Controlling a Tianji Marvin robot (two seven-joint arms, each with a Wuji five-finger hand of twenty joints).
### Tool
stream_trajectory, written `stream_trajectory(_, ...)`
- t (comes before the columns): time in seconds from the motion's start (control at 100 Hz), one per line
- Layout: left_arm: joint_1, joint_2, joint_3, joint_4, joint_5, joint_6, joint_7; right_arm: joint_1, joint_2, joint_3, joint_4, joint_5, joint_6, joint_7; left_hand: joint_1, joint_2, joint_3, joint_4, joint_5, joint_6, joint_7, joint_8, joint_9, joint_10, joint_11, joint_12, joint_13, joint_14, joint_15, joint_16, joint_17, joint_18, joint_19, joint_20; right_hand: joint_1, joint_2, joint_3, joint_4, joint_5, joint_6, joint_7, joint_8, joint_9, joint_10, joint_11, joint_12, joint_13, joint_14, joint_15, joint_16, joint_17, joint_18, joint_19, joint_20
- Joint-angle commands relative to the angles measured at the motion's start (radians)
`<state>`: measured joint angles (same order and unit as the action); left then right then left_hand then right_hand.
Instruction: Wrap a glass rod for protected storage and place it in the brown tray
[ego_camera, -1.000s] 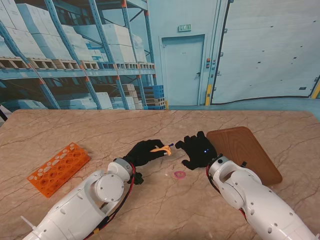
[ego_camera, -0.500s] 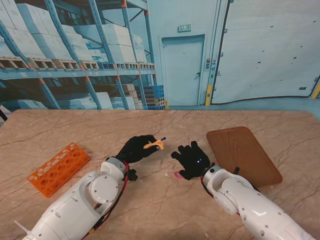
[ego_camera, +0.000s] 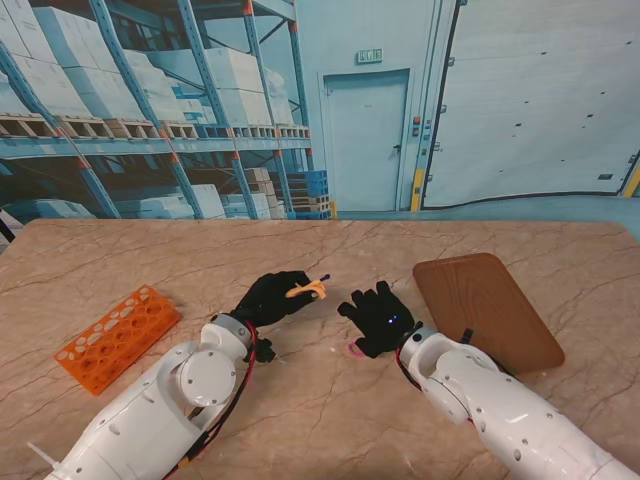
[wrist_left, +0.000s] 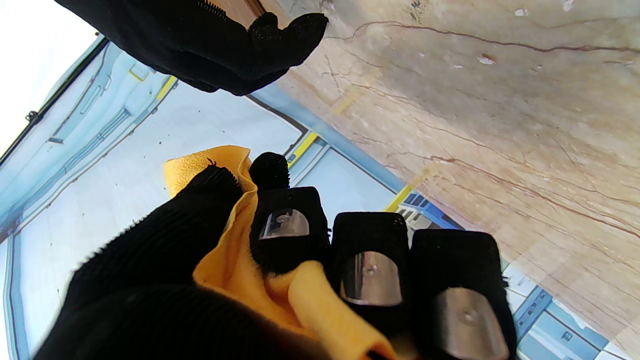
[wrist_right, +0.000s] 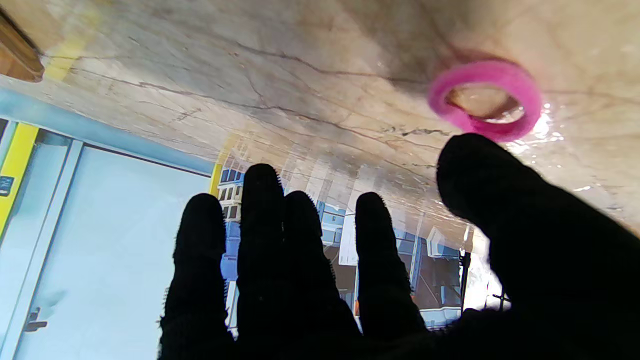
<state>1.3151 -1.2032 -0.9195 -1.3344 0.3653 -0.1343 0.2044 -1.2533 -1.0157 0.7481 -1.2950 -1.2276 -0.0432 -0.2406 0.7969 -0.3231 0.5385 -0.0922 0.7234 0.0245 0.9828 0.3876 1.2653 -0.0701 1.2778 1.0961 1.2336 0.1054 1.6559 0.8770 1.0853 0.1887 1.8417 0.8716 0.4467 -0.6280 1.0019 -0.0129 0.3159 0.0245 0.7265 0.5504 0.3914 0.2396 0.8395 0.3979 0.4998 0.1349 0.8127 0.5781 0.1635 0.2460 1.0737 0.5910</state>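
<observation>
My left hand (ego_camera: 272, 297) is shut on an orange cloth (ego_camera: 306, 291) wrapped around the rod, whose dark tip (ego_camera: 325, 277) pokes out. The left wrist view shows the cloth (wrist_left: 235, 270) pinched between thumb and fingers. My right hand (ego_camera: 379, 318) is open, fingers spread, just over the table to the right of the left hand. A pink ring (ego_camera: 354, 349) lies under its thumb side, and the right wrist view shows that ring (wrist_right: 484, 100) on the table beside the thumb. The brown tray (ego_camera: 490, 305) lies to the right, holding nothing.
An orange test-tube rack (ego_camera: 116, 337) lies at the left, near my left arm. The marble table (ego_camera: 300, 250) stretches away beyond the hands.
My left hand has drawn the wrapped rod slightly left and away from me. The right hand has moved left and nearer to me, over the pink ring.
</observation>
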Motion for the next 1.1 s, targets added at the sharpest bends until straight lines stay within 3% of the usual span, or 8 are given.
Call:
stream_trajectory(0.0, 0.005, -0.003, 0.001, -0.006, -0.004, 0.004, -0.005, 0.008, -0.003, -0.011, 0.002, -0.006, -0.004, 0.003, -0.015, -0.025, 0.039, 0.010, 0.011, 0.002, 0.028, -0.009, 0.045, -0.055, 0.057, 0.014, 0.036, 0.005, 0.089, -0.002, 0.024, -0.071, 0.252, 0.025, -0.019, -0.037, 0.047, 0.047, -0.029, 0.033, 0.013, -0.001, -0.038, 0.030, 0.019, 0.006, -0.028, 0.023, 0.018, -0.012, -0.010, -0.003, 0.033, -0.021)
stream_trajectory(0.16, 0.003, -0.002, 0.002, -0.006, -0.012, 0.003, -0.013, 0.036, -0.001, -0.050, 0.024, -0.004, -0.003, -0.002, -0.014, -0.027, 0.040, 0.010, 0.010, 0.003, 0.030, -0.008, 0.045, -0.055, 0.056, 0.015, 0.036, 0.011, 0.088, -0.003, 0.024, -0.069, 0.252, 0.026, -0.011, -0.065, 0.070, 0.093, -0.045, 0.040, 0.024, -0.001, -0.065, 0.033, 0.022, 0.005, -0.039, 0.022, 0.020, -0.016, -0.013, -0.005, 0.042, -0.032)
stream_trajectory(0.41, 0.001, -0.003, 0.005, -0.004, -0.018, 0.006, -0.016, 0.060, 0.001, -0.089, 0.046, -0.005, 0.002, -0.008, -0.014, -0.023, 0.040, 0.009, 0.007, 0.004, 0.030, -0.008, 0.045, -0.055, 0.056, 0.015, 0.036, 0.013, 0.087, -0.003, 0.024, -0.068, 0.252, 0.026, 0.013, -0.114, 0.054, 0.110, -0.091, 0.049, 0.053, 0.009, -0.110, 0.039, 0.033, 0.006, -0.044, 0.018, 0.025, -0.019, -0.008, -0.014, 0.058, -0.039)
stream_trajectory(0.6, 0.000, -0.004, 0.007, -0.003, -0.021, 0.009, -0.019, 0.052, 0.003, -0.089, 0.038, -0.006, 0.000, 0.001, -0.011, -0.022, 0.037, 0.007, 0.005, 0.008, 0.031, -0.008, 0.042, -0.052, 0.055, 0.015, 0.036, 0.014, 0.087, -0.003, 0.024, -0.067, 0.252, 0.026, 0.015, -0.184, 0.001, -0.013, -0.142, 0.039, 0.116, 0.024, -0.144, 0.041, 0.052, 0.004, -0.046, 0.017, 0.028, -0.024, -0.008, -0.012, 0.067, -0.051)
stream_trajectory(0.85, 0.002, -0.004, 0.007, -0.007, -0.025, 0.016, -0.021, 0.042, 0.005, -0.096, 0.028, -0.002, -0.014, 0.019, -0.003, -0.019, 0.033, 0.004, 0.000, 0.015, 0.032, -0.006, 0.040, -0.051, 0.054, 0.016, 0.036, 0.014, 0.088, -0.003, 0.024, -0.064, 0.252, 0.025, 0.021, -0.227, 0.044, -0.022, -0.197, -0.016, 0.196, 0.057, -0.194, 0.044, 0.054, -0.001, -0.051, 0.015, 0.019, -0.029, -0.011, -0.011, 0.064, -0.055)
stream_trajectory(0.92, 0.002, -0.004, 0.006, -0.007, -0.024, 0.016, -0.021, 0.041, 0.006, -0.097, 0.025, 0.000, -0.023, 0.024, -0.002, -0.018, 0.031, 0.004, 0.000, 0.016, 0.034, -0.005, 0.040, -0.051, 0.054, 0.016, 0.036, 0.014, 0.088, -0.003, 0.024, -0.064, 0.252, 0.025, 0.026, -0.230, 0.080, 0.012, -0.204, -0.016, 0.209, 0.061, -0.209, 0.044, 0.052, -0.005, -0.054, 0.012, 0.013, -0.030, -0.015, -0.013, 0.059, -0.058)
stream_trajectory(0.98, 0.002, -0.004, 0.006, -0.008, -0.024, 0.016, -0.021, 0.040, 0.007, -0.098, 0.023, 0.001, -0.032, 0.028, -0.001, -0.018, 0.031, 0.004, -0.001, 0.017, 0.034, -0.005, 0.040, -0.051, 0.054, 0.017, 0.036, 0.014, 0.088, -0.003, 0.024, -0.064, 0.252, 0.025, 0.029, -0.221, 0.081, 0.128, -0.197, -0.022, 0.221, 0.060, -0.213, 0.044, 0.050, -0.011, -0.055, 0.011, 0.008, -0.032, -0.019, -0.011, 0.053, -0.058)
stream_trajectory(1.09, 0.002, -0.004, 0.005, -0.007, -0.025, 0.016, -0.021, 0.039, 0.008, -0.100, 0.018, 0.004, -0.043, 0.045, 0.000, -0.019, 0.030, 0.004, -0.001, 0.019, 0.035, -0.005, 0.040, -0.051, 0.054, 0.017, 0.036, 0.014, 0.088, -0.004, 0.024, -0.064, 0.252, 0.025, 0.029, -0.199, 0.073, 0.284, -0.170, -0.042, 0.243, 0.072, -0.218, 0.041, 0.035, -0.017, -0.061, 0.009, -0.014, -0.038, -0.024, -0.009, 0.043, -0.058)
